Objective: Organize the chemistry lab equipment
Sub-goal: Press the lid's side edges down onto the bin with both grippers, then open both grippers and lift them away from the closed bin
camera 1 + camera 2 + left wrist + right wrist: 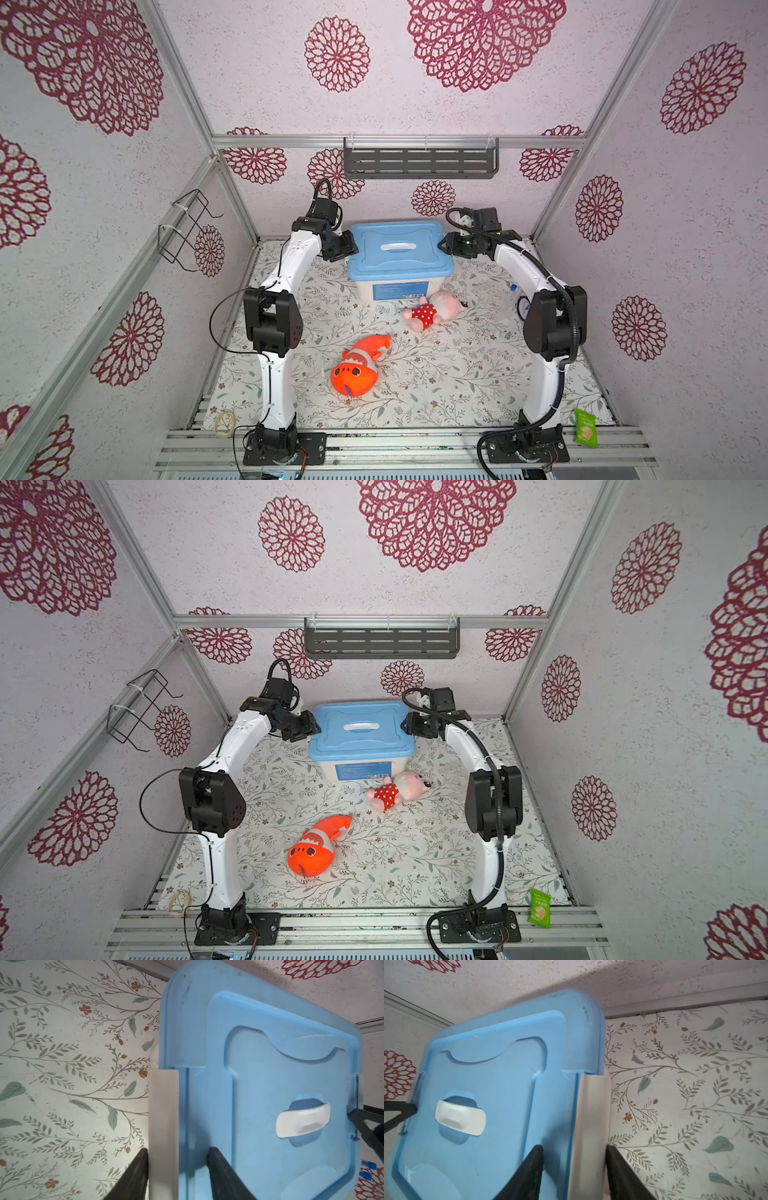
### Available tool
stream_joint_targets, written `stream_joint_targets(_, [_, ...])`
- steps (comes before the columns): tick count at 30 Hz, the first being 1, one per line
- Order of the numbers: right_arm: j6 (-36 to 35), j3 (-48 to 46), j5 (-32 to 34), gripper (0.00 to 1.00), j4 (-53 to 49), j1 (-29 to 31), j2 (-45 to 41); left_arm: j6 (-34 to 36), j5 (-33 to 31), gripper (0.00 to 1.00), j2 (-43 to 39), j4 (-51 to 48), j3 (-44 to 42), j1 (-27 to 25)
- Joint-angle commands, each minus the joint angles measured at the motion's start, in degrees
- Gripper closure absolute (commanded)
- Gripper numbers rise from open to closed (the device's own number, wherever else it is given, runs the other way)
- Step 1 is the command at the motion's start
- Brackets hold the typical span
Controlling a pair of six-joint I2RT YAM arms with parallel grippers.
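A storage box with a light blue lid (374,262) and a white handle (398,247) stands at the back middle of the mat. My left gripper (353,249) (177,1150) is open astride the white latch (164,1105) on the box's left edge, outer finger against the latch, inner finger over the lid. My right gripper (442,245) (574,1147) is open astride the opposite white latch (593,1109) in the same way. Of the lab equipment, a blue-capped clear tube (513,287) and clear glassware (505,306) show beside the right arm. Two blue caps (366,1169) show in the left wrist view.
A pink doll in a red dotted dress (432,311) lies just in front of the box. An orange plush fish (359,370) lies nearer the front. A green packet (586,428) and a rubber ring (224,423) sit on the front rail. A dark shelf (419,162) hangs on the back wall.
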Motion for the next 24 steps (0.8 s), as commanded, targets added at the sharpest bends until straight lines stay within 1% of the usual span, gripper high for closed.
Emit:
stream_joint_targets(1, [-5.14, 4.53, 4.08, 0.49, -5.85, 4.04, -2.50, 1.52, -0.24, 0.52, 1.47, -2.42, 1.31, -2.59])
stream_joint_targets(3, [-6.48, 6.69, 7.27, 0.50, -8.31, 5.51, -1.88, 1.19, -1.29, 0.54, 1.54, -3.05, 2.04, -3.06])
stream_joint_targets(5, [-6.51, 7.47, 8.44, 0.50, -8.93, 6.46, -1.71, 0.70, -1.78, 0.55, 1.80, -3.76, 2.98, -3.25])
stream_joint_targets(12, [-5.18, 6.55, 8.83, 0.50, -7.48, 8.91, -1.76, -2.66, 1.20, 0.58, 1.87, -3.09, 3.26, -3.17])
stream_joint_targets(16, [-4.86, 5.86, 9.18, 0.50, -7.15, 9.19, -2.21, -3.65, 1.71, 0.58, 1.74, -2.50, 3.56, -3.17])
stream_joint_targets(17, [-4.90, 5.63, 9.27, 0.50, -6.91, 9.25, -2.34, -3.74, 1.82, 0.60, 1.75, -2.55, 3.78, -3.16])
stream_joint_targets(20, [-5.14, 5.01, 9.04, 0.49, -6.13, 9.26, -2.60, -3.94, 1.81, 0.74, 1.90, -3.31, 4.40, -3.13])
stream_joint_targets(21, [-4.95, 4.90, 8.85, 0.49, -5.82, 9.23, -2.72, -3.94, 1.78, 0.74, 2.17, -3.69, 4.69, -3.06])
stream_joint_targets(22, [-4.75, 4.79, 8.70, 0.49, -5.56, 9.26, -2.72, -3.94, 1.80, 0.72, 2.25, -4.01, 4.97, -3.01])
stream_joint_targets(24, [-4.22, 4.62, 8.86, 0.47, -5.07, 9.19, -2.99, -3.93, 1.72, 0.64, 2.26, -4.50, 5.48, -2.98])
